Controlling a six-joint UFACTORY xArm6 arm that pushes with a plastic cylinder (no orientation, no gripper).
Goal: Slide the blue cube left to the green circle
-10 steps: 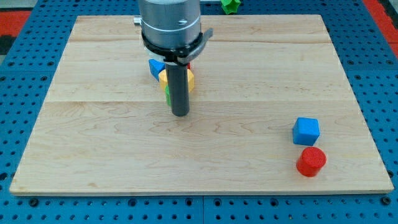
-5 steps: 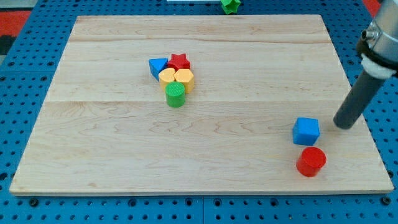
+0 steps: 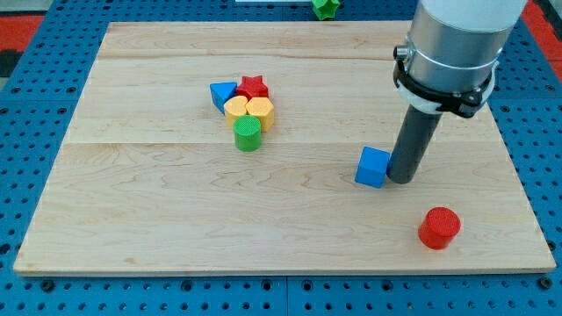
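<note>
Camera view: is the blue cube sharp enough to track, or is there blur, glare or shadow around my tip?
Camera view: the blue cube is sharp, edges crisp; my tip sits against its right side, with no visible motion blur; lighting is even, no glare on the wooden board, only a faint soft shadow at the rod's base; the green circle is also in focus.

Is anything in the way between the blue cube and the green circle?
No. The board between the blue cube and the green circle is bare. My tip sits against the cube's right side. The yellow blocks lie just beyond the circle, toward the view's top, not in the path.
</note>
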